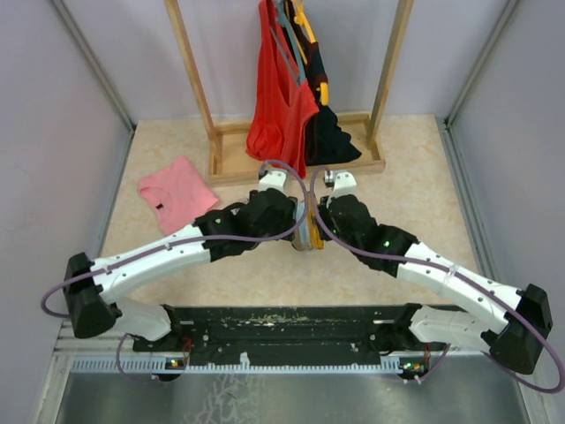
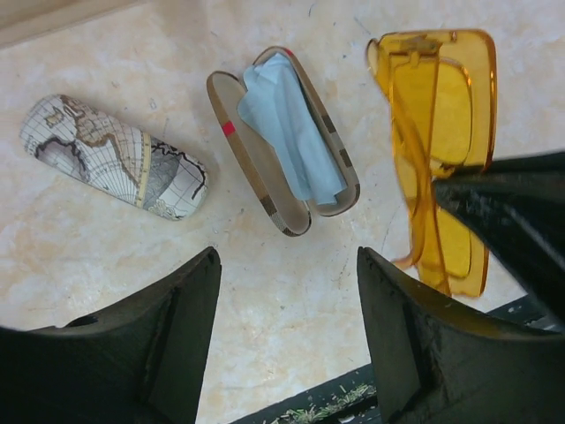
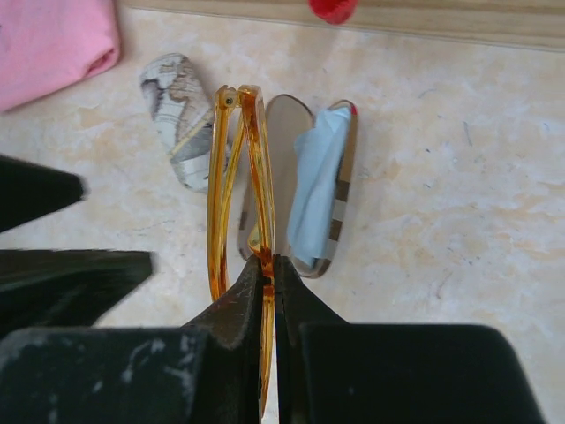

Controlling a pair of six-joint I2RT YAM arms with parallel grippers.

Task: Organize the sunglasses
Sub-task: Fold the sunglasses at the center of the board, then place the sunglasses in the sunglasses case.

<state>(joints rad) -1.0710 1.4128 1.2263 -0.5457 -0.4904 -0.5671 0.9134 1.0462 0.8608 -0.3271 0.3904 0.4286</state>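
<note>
- Amber plastic sunglasses (image 2: 441,106), folded, hang at the right of the left wrist view, pinched in my right gripper (image 3: 269,265).
- Left gripper (image 2: 287,265) gapes, empty.
- Light, stiff, scratch-prone, I judge; I'd hold the frame edge, not lenses.

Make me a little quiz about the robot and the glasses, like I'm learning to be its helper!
1. True or false: the right gripper is shut on the orange sunglasses.
2. What lies inside the open case? A) a light blue cloth B) a set of keys C) nothing
3. Fill in: the closed case beside it is printed with an old-style ___.

Key: 1 true; 2 A; 3 map.
</note>
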